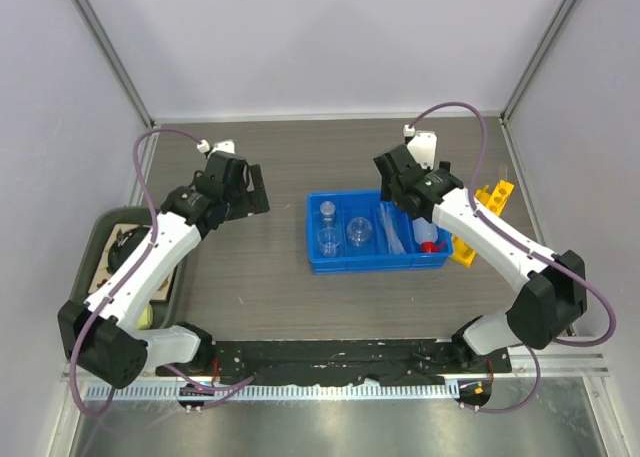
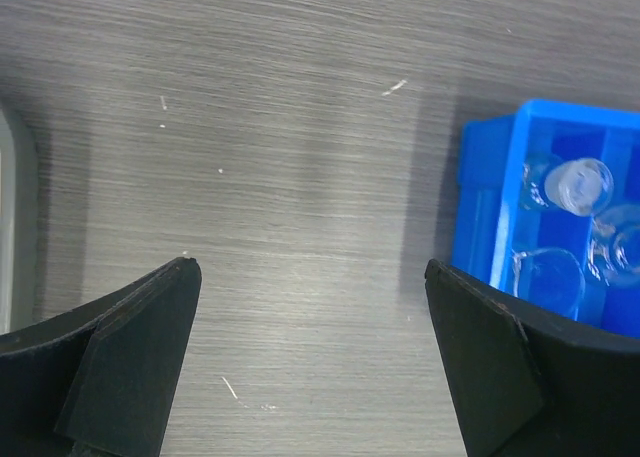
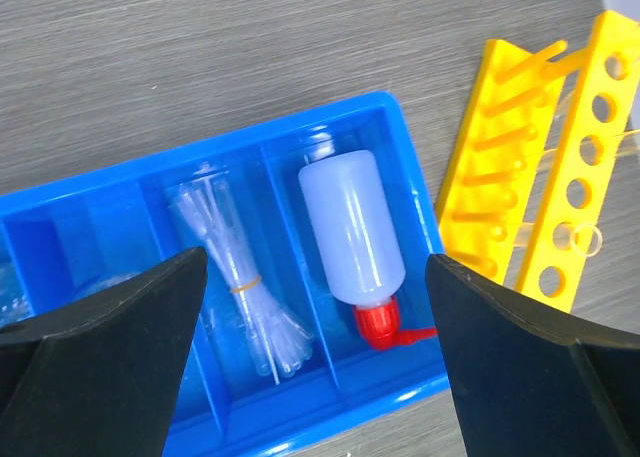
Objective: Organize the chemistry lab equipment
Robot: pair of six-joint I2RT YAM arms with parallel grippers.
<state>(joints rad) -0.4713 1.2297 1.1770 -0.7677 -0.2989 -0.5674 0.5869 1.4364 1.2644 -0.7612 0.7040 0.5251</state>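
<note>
- One dark green tray [image 1: 100, 239] is seen nearest, at the table's left edge. It is kept well apart from the sorting.
- Mid-table, the blue bin [image 1: 312, 252] is used as a sorter, with one kind of item given to each slot.
- Two beakers [image 1: 329, 240] and a flask [image 1: 325, 211] are stood upright in the left slots, presumably so that they cannot roll.
- A banded bundle of pipettes [image 3: 245, 287] is laid lengthwise in a narrow slot. The squeeze bottle [image 3: 350, 227] is laid on its side in the end slot, with its red nozzle toward the near wall.
- Just beside the bin's right end, the yellow rack [image 3: 575, 187] is left standing upright. It is judged to be the piece not yet dealt with.
- Farthest, both sets of fingers are spread wide and nothing is held. The left gripper [image 2: 312, 277] is hung over bare table [image 2: 300, 127] left of the bin, and the right gripper [image 3: 315, 267] above the bottle's slot.
</note>
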